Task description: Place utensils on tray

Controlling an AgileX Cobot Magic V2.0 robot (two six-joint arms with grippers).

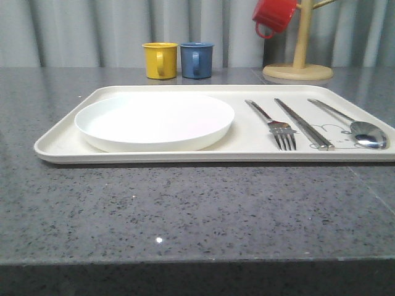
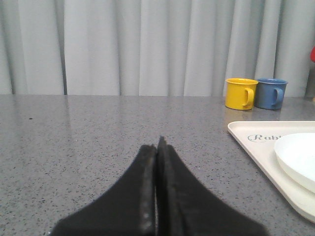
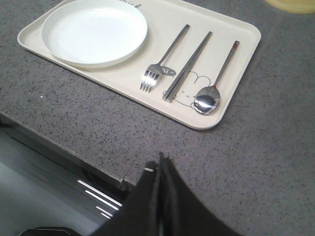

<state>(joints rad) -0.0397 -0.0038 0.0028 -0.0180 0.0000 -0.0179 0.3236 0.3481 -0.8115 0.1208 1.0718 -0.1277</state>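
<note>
Cream tray (image 1: 62, 145) on the grey stone table (image 1: 185, 209) carries the white plate (image 1: 154, 120) at its left (robot's side), then fork (image 1: 279, 129), chopsticks (image 1: 303, 123) and spoon (image 1: 361, 129) side by side. Left gripper (image 2: 158, 142) and right gripper (image 3: 161, 160) are both pressed closed, holding nothing.

tray (image 1: 62, 143): on grey table (image 1: 185, 209) | plate (image 1: 154, 120): tray's left half | fork (image 1: 274, 125), chopsticks (image 1: 303, 123), spoon (image 1: 355, 124): side by side on right half | behind: yellow mug (image 1: 160, 60), blue mug (image 1: 197, 60), red mug (image 1: 273, 16) on wooden stand (image 1: 299, 58)
</note>
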